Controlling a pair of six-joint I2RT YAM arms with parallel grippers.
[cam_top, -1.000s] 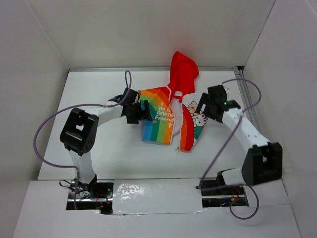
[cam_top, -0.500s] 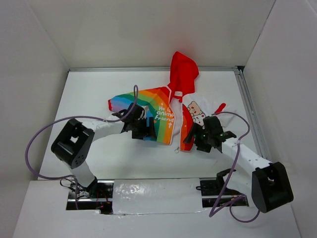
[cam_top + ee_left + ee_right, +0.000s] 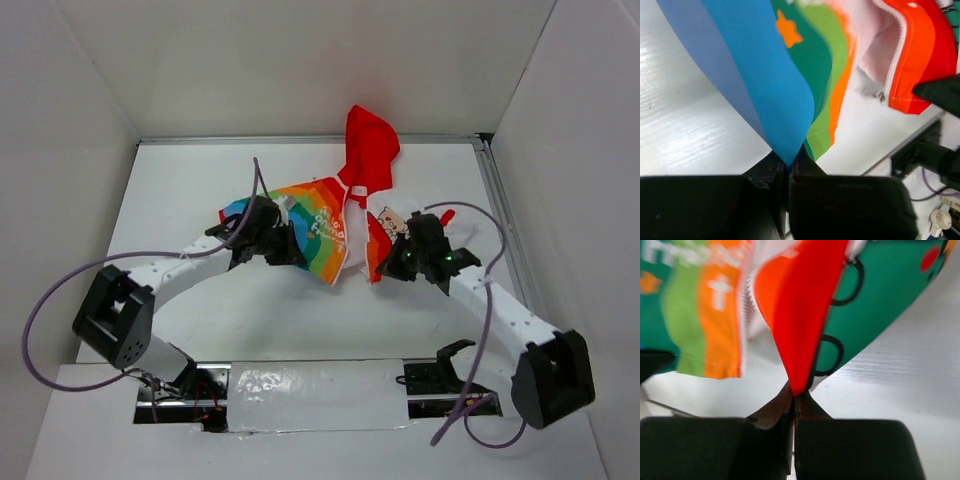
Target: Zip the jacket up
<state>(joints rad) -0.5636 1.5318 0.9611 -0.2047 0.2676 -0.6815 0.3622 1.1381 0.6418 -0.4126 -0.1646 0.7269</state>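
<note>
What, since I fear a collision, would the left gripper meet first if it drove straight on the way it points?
The jacket itself: the left gripper is shut on its rainbow side, so fabric lies directly ahead. Beyond that, probably the right gripper.

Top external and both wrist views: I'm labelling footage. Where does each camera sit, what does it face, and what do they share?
Top external: above and behind the bases, looking down at the table; both arms show, left fingers and right fingers on the jacket.
Left wrist: on the left arm, looking along the left fingers, shut on the blue stripe.
Right wrist: on the right arm, looking along the right fingers, shut on the red trim.
Shared: both wrist views show the white zipper teeth.
</note>
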